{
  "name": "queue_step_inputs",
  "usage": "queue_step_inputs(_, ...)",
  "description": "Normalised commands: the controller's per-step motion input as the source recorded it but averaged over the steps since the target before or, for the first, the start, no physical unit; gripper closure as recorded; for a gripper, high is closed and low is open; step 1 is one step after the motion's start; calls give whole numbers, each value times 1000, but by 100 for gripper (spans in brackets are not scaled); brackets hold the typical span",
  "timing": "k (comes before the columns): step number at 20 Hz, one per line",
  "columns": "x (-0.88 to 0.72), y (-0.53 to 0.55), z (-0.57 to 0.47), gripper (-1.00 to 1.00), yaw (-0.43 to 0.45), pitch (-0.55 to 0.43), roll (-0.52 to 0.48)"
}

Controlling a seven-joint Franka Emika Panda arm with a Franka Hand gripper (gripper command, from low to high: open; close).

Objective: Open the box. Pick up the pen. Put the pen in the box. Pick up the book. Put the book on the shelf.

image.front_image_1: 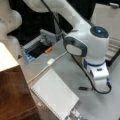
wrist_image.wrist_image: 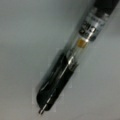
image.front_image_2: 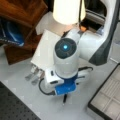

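- Gripper (image.front_image_2: 65, 96): down low over the grey table (image.front_image_1: 100, 105). The wrist housing hides the fingers in both front views and the wrist view shows none, so I can't tell whether they are spread or pinching.
- Pen (wrist_image.wrist_image: 65, 67): directly under the wrist camera, filling the wrist view. Long axis runs diagonal, tip at bottom left, silvery mid section and dark barrel toward top right. Lying flat on the table, by the look of it.
- In a front view a dark end of the pen (image.front_image_1: 83, 88) pokes out just beside the wrist, toward that view's left; in a front view its other end (image.front_image_2: 65, 98) shows just below the blue wrist block.
- Box (image.front_image_2: 106, 96): at front view's bottom right, lid open, grey grooved interior exposed, well apart from the pen.
- Book (image.front_image_1: 55, 96): white spiral notebook, flat on the table near the shelf (image.front_image_1: 15, 95).
- Pen not in the box, book not on the shelf.
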Motion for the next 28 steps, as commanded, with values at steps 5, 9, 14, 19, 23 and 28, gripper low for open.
queue_step_inputs(5,220,-141,-217,-100,62,14,104)
queue_step_inputs(9,158,-126,-258,-100,79,31,79)
queue_step_inputs(14,87,-97,-113,-100,57,21,44)
queue_step_inputs(19,4,-35,-92,100,22,26,42)
queue_step_inputs(23,-55,2,-105,100,-11,33,45)
queue_step_inputs(28,-85,32,-109,100,-24,27,31)
